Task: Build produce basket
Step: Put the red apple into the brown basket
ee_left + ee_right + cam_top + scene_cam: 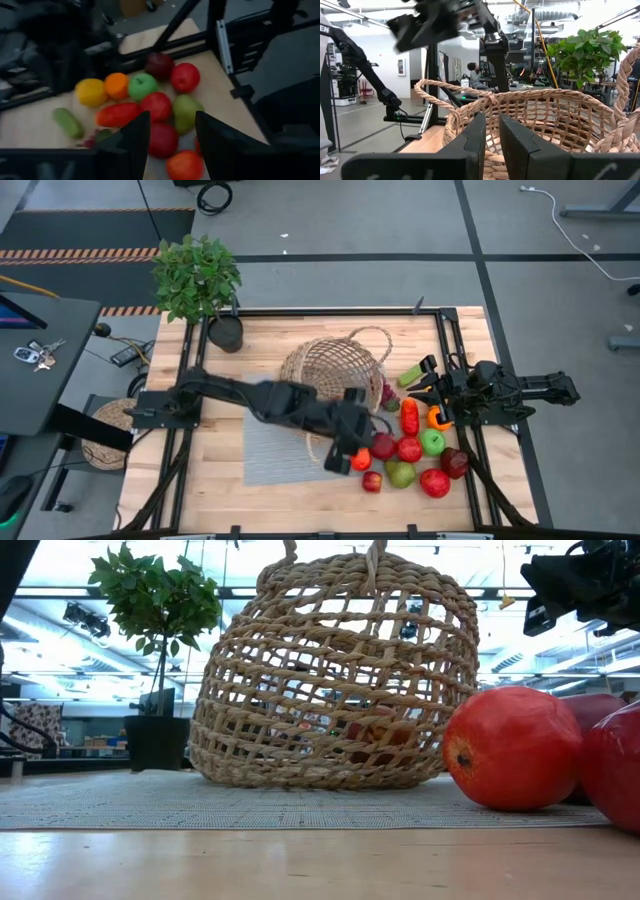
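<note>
The wicker basket (333, 367) stands upright on a grey mat (270, 455), its opening facing up. The produce lies in a heap on the table to its right: red apples (409, 448), a green apple (432, 442), a red pepper (410, 417), a cucumber (408, 376) and grapes (388, 393). My left gripper (352, 455) hangs open above the heap's left end, with a red apple (162, 141) showing below its fingers (172, 116). My right gripper (435, 388) is level at the basket's mouth, its fingers (492, 120) a narrow gap apart.
A potted green plant (200, 280) stands at the far left corner, behind the basket (335, 675). Black frame rails (452, 340) run along the table's sides. A big red apple (512, 748) lies near the front edge. Bare wood stretches left of the mat.
</note>
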You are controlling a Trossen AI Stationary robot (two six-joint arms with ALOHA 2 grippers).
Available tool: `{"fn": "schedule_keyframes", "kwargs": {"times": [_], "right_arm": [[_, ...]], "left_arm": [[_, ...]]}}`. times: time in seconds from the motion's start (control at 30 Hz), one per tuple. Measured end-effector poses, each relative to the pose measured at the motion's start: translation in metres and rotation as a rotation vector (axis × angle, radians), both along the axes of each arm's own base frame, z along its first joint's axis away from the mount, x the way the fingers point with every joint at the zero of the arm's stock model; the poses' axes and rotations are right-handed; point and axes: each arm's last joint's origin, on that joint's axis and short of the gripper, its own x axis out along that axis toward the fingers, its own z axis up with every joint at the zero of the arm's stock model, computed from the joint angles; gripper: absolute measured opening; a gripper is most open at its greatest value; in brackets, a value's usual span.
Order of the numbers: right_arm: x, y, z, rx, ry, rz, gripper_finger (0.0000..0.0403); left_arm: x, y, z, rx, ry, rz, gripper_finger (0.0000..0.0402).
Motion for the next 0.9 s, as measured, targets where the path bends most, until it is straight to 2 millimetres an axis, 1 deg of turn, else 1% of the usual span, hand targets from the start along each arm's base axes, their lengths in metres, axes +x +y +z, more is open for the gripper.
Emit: {"fn": "schedule_keyframes", "kwargs": {"times": [0.13,0.2,0.27,0.4,0.47,0.5,0.6,0.7,0.77,0.9], "right_arm": [[0.0,0.0,0.0,0.0,0.0,0.0,0.0062],[0.0,0.0,0.0,0.0,0.0,0.0,0.0062],[0.0,0.0,0.0,0.0,0.0,0.0,0.0062],[0.0,0.0,0.0,0.0,0.0,0.0,0.0062],[0.0,0.0,0.0,0.0,-0.001,0.0,0.0062],[0.0,0.0,0.0,0.0,0.002,0.0,0.0062],[0.0,0.0,0.0,0.0,0.0,0.0,0.0062],[0.0,0.0,0.0,0.0,-0.001,0.0,0.0062],[0.0,0.0,0.0,0.0,0.0,0.0,0.0062],[0.0,0.0,0.0,0.0,0.0,0.0,0.0062]], "left_arm": [[0.013,-0.032,-0.019,-0.095,-0.037,-0.006,0.0182],[0.019,-0.045,-0.025,-0.158,-0.067,-0.004,0.0192],[0.022,-0.053,-0.03,-0.204,-0.078,-0.002,0.0199],[0.029,-0.063,-0.038,-0.273,-0.108,0.009,0.0202],[0.035,-0.073,-0.044,-0.281,-0.162,0.004,0.02],[0.038,-0.08,-0.048,-0.255,-0.195,0.0,0.0198],[0.044,-0.102,-0.072,-0.123,-0.25,0.015,0.0195],[0.049,-0.118,-0.104,-0.029,-0.225,0.051,0.0198],[0.055,-0.12,-0.126,-0.018,-0.189,0.076,0.0204],[0.065,-0.121,-0.161,-0.006,-0.13,0.105,0.0229]]}}
